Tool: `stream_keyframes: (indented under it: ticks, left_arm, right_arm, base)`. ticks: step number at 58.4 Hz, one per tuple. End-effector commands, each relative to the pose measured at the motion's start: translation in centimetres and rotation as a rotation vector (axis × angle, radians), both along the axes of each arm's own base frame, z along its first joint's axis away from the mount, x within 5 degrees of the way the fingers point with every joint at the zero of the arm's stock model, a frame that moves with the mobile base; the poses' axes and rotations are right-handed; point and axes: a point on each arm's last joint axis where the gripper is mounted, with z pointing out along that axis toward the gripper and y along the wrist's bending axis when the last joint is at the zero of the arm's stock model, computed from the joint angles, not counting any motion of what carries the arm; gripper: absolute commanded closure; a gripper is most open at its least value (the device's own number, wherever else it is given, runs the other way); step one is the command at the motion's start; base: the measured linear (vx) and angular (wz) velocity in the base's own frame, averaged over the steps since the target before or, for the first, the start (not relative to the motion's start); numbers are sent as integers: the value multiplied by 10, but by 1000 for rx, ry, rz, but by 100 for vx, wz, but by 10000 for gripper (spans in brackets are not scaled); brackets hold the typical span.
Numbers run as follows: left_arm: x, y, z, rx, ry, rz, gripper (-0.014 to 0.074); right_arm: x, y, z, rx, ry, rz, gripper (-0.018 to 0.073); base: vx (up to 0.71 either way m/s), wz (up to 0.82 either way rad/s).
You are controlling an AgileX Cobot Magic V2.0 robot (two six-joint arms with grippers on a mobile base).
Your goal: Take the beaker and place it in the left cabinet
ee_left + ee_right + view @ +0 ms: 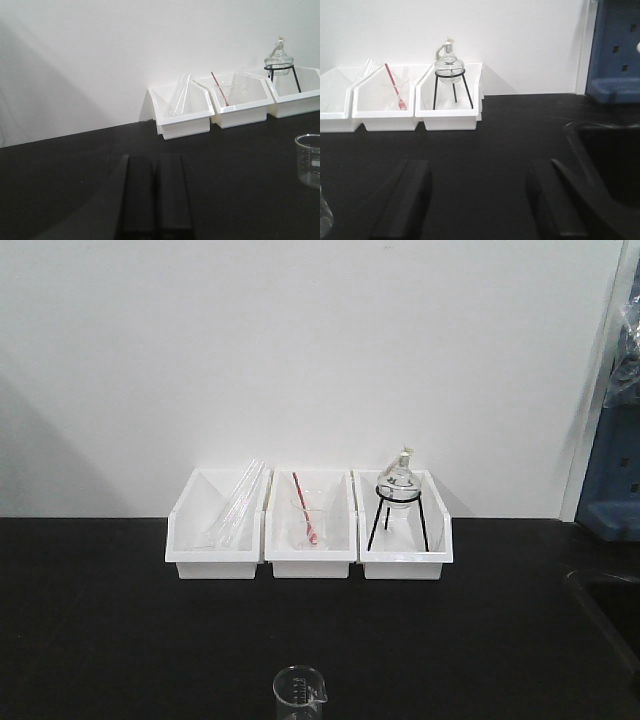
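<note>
The beaker, small, clear and spouted, stands upright on the black counter at the front view's bottom edge. It also shows at the right edge of the left wrist view, beaker, well right of my left gripper, whose black fingers press together with nothing between them. My right gripper hangs open above bare counter, and a sliver of the beaker shows at its far left. The left cabinet is the leftmost white bin at the back wall.
Three white bins line the back wall, holding glass tubes, a beaker with a red rod and a round flask on a black stand. A dark sink and a blue rack lie right.
</note>
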Motion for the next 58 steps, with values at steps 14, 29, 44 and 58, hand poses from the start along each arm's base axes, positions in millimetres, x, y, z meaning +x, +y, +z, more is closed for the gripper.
stream_keyframes:
  ticks: [14,29,44,58]
  left_arm:
    - [-1,0,2,-15,-76,-4,595]
    - [-1,0,2,-15,-76,-4,595]
    - [-1,0,2,-15,-76,-4,595]
    - [-1,0,2,-15,-76,-4,595]
  right_arm:
    - [47,41,-2,-238,-228,353,13]
    - [69,101,-58,-185,-81,644,-1]
    - [110,149,-96,-232,16,762,-43]
    - [149,170,-117,-212,26,767,-50]
  base:
    - [0,0]
    - [0,0]
    - [0,0]
    - [0,0]
